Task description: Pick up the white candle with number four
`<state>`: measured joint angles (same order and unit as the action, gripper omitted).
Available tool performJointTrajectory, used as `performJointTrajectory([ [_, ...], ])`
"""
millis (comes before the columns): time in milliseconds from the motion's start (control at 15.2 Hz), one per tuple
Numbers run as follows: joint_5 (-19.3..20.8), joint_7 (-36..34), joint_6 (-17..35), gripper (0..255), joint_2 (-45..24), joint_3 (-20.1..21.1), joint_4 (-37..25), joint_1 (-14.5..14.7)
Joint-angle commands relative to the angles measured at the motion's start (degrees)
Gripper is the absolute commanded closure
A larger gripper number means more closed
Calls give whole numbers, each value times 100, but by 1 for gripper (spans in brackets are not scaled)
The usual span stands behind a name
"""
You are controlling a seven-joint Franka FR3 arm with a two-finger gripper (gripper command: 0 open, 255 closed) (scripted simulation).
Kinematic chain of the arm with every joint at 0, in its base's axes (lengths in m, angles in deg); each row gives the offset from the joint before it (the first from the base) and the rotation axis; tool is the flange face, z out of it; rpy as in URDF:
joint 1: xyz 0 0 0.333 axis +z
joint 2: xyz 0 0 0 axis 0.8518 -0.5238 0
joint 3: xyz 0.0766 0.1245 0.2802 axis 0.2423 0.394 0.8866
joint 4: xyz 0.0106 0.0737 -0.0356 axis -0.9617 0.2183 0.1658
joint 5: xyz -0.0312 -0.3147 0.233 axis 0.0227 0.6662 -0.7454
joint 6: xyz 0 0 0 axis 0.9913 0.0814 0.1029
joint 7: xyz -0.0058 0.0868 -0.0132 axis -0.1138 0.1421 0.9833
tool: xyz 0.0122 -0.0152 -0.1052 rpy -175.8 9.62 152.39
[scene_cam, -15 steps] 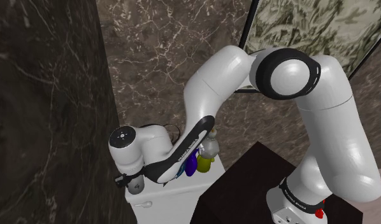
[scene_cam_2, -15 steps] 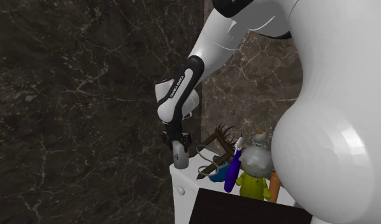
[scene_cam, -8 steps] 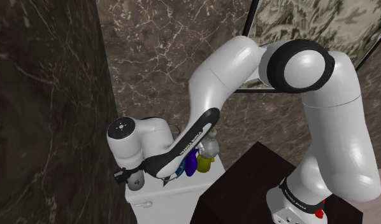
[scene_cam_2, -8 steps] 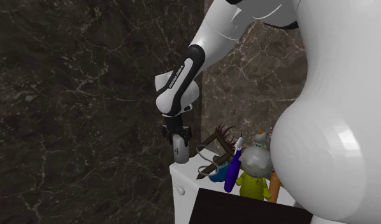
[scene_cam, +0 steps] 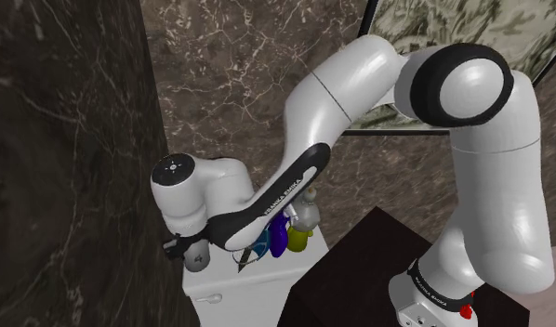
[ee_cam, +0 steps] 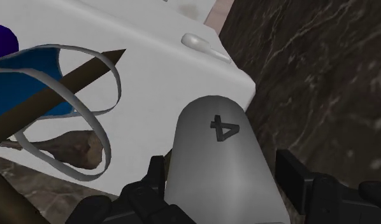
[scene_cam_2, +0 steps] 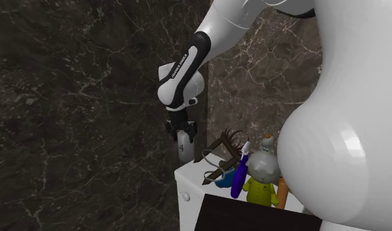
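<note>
A pale grey-white candle point(ee_cam: 221, 159) with a dark "4" on its rounded top sits clasped between my gripper's point(ee_cam: 222, 181) two black fingers point(ee_cam: 155, 180). In the second exterior view the candle point(scene_cam_2: 183, 146) hangs from the gripper point(scene_cam_2: 182, 136) a little above the left corner of the white cabinet top point(scene_cam_2: 196, 181), clear of it. From the shoulder view the candle point(scene_cam: 194, 258) shows under the hand point(scene_cam: 186, 248), beside the dark marble wall.
On the white top point(ee_cam: 151, 57) stand a blue face mask with ear loops, a brown stick, a purple brush point(scene_cam_2: 239, 172), a doll in yellow point(scene_cam_2: 261, 176) and an orange item point(scene_cam_2: 282, 190). The dark marble wall point(scene_cam_2: 83, 118) is close by. The dark stand point(scene_cam: 360, 265) lies nearby.
The gripper has risen with the candle, lifting it off the white top; the arm's elbow has swung upward.
</note>
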<state>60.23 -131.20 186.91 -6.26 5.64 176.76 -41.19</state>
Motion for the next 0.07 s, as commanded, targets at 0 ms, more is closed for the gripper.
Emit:
performJointTrajectory([
  [0, -24, 18, -23, 255, 35, 18, 7, -13],
])
